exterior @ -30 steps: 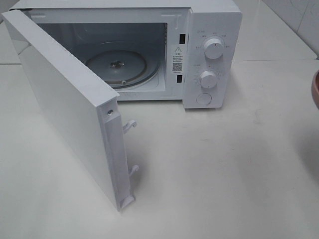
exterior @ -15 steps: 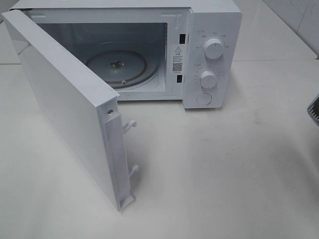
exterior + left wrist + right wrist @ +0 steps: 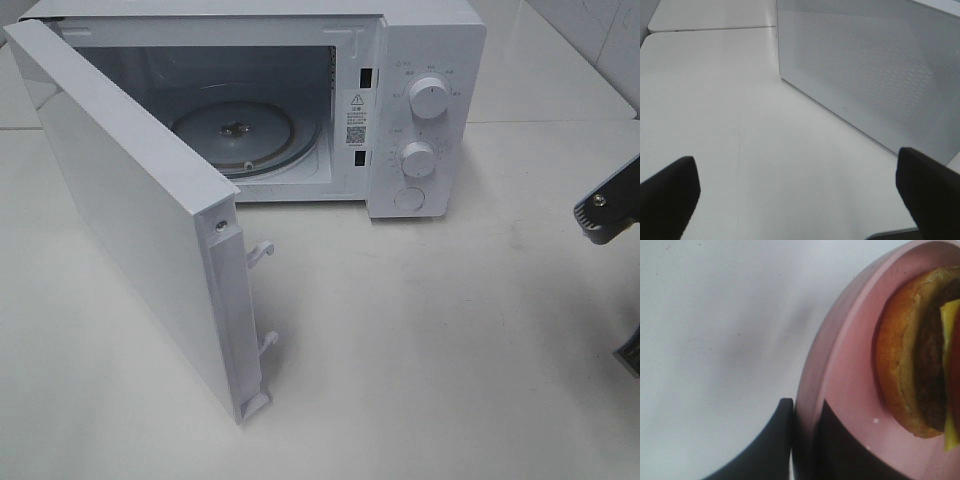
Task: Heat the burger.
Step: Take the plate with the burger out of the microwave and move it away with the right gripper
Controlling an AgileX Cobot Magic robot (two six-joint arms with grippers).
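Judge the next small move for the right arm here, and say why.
Probably carry the pink plate toward the microwave. The right gripper is shut on the plate's rim with the burger on it, the door stands open, and the turntable is bare.

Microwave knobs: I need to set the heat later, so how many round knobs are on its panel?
2: the upper knob and the lower knob, stacked on the panel right of the open cavity. None appear hidden.

Warning triangle on microwave sticker (image 3: 356, 112)
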